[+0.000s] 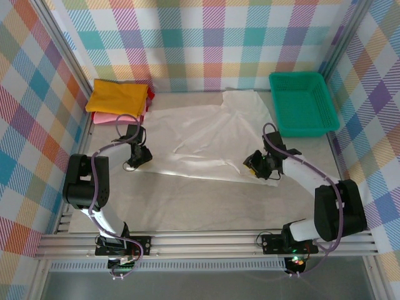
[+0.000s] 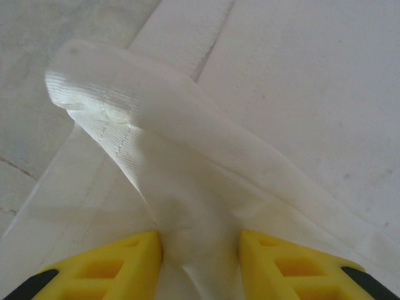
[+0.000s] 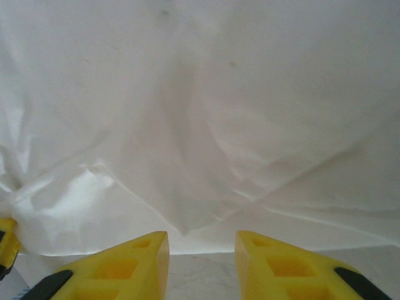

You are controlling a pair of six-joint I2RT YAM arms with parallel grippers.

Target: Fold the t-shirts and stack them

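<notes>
1 white t-shirt [image 1: 200, 134] lies spread across the middle of the table [image 1: 206, 206], wrinkled, with a corner reaching back toward the green basket [image 1: 303, 103]. 3 more sit folded in the back left corner: a mustard-yellow shirt [image 1: 119, 98] on top, a pink shirt [image 1: 109, 117] under it, and a red shirt [image 1: 149, 95] peeking out at the right side.

My left gripper [image 1: 132, 162] is down at the white tee's left edge. In my left wrist view the 2 yellow fingers [image 2: 134, 256] stand apart around a raised fold of its hem. That arm is bent sharply, elbow out to the left, forearm reaching in low over the table.

My right gripper [image 1: 255, 165] sits at the shirt's near right edge. My right fingers [image 3: 140, 253] stand apart with bare table between them, and the cloth's edge lies just ahead. That arm arcs in from the right, wrist tipped down.

The table is pale grey, fronted by metal rails [image 1: 206, 240], with pastel plaid walls [image 1: 206, 44] on 3 sides.
</notes>
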